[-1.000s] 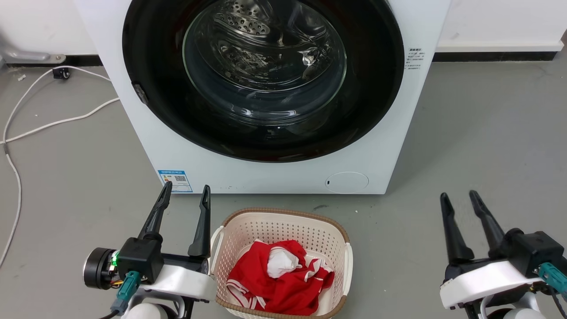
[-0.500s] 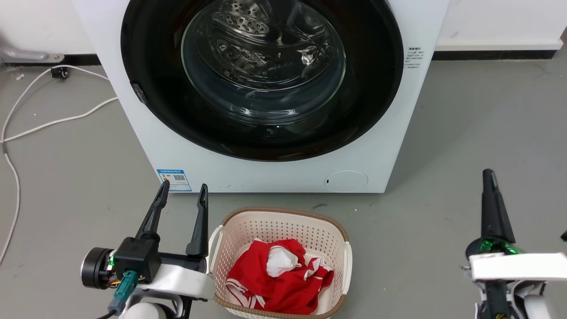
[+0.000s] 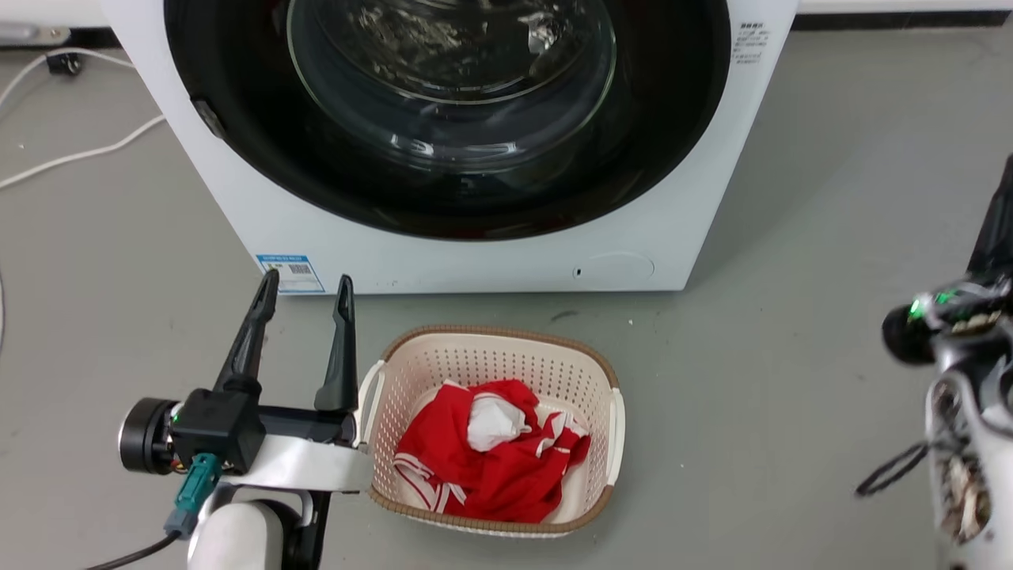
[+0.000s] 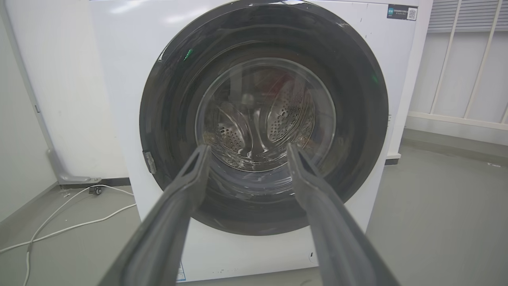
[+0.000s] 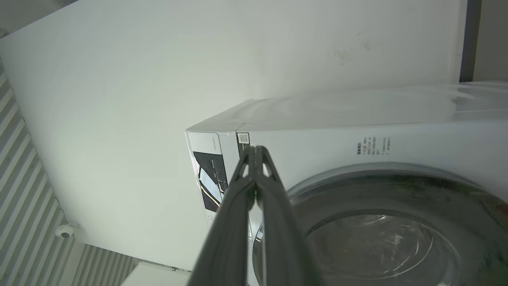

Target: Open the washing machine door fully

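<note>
Evidently, the washing machine door [image 3: 451, 79] is being shown closed, its black rim lying flush against the white front of the washing machine [image 3: 491, 265], straight ahead of the left gripper [image 3: 308, 277] and beyond its fingertips. No gap is being shown at the rim, so the opening is being judged as not yet begun: the whole swing is left to be done. The left gripper is being held low with its fingers spread, touching nothing, and the glass bowl is being framed between them in the left wrist view. A small grey tab [image 4: 149, 162] on the door's rim is being seen up and to the left of those fingertips; whether it is the catch cannot be told. The right gripper [image 5: 254, 150] is being carried with its fingers pressed together on nothing, tips being pointed toward the machine's upper corner beside the control panel [image 5: 212, 174], well apart from the door. A beige laundry basket [image 3: 609, 412] holding a red garment [image 3: 491, 467] is being left just to the right of the left gripper, and a white cable [image 3: 79, 154] is being trailed across the floor [image 3: 791, 237] off to its left.
</note>
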### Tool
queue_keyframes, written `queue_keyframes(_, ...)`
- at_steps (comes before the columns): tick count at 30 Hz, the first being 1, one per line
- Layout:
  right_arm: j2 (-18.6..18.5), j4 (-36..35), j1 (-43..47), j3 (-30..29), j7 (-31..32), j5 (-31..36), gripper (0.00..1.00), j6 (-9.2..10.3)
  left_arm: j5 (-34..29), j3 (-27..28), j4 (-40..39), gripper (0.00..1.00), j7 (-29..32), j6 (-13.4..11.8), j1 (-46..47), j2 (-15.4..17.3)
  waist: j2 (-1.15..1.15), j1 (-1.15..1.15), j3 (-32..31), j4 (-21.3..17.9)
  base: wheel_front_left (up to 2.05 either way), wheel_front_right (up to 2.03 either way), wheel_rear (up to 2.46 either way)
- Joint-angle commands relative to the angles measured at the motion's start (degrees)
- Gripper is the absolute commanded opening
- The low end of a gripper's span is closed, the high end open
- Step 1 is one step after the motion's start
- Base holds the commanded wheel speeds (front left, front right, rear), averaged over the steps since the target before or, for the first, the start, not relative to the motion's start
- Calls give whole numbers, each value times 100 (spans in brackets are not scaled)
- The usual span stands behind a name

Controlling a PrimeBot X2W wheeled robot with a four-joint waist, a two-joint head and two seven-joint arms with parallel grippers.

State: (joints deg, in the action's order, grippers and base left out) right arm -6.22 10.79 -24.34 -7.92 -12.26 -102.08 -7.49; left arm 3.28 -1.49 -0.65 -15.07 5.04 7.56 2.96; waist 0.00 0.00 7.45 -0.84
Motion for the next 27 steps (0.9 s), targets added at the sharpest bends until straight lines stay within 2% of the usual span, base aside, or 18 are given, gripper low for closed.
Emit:
queue_keyframes(1, -149, 240, -348, 0, 94, -155, 0, 0, 29, 16, -28, 100, -14, 25, 111, -6, 0, 0, 198, 20, 0, 0, 0)
queue_keyframes(5, -646, 1035, -1254, 263, 398, -312, 0, 0, 30, 54, -54, 100, -14, 38, 295, -6, 0, 0, 475, 74, 0, 0, 0)
queue_keyframes(6, -646, 1035, -1254, 263, 398, -312, 0, 0, 30, 54, -54, 100, -14, 38, 295, -6, 0, 0, 475, 74, 0, 0, 0)
queue_keyframes(9, -967, 1634, -1915, 512, 618, -362, 0, 0, 32, 67, -92, 100, -14, 60, 422, -8, 0, 0, 676, 117, 0, 0, 0)
queue_keyframes(16, -1546, 2742, -3432, 1527, 1431, 25, 0, 0, 37, 76, -208, 100, -14, 94, 739, -7, 0, 0, 1126, 206, 0, 0, 0)
queue_keyframes(21, -1639, 3455, -4378, 2221, 2151, 280, 0, 0, 59, 50, -279, 100, -14, 102, 940, -8, 0, 0, 1432, 238, 0, 0, 0)
queue_keyframes(27, -1523, 4253, -5283, 2718, 2601, 514, 0, 0, 95, -30, -337, 100, -14, 103, 1129, -8, 0, 0, 1743, 299, 0, 0, 0)
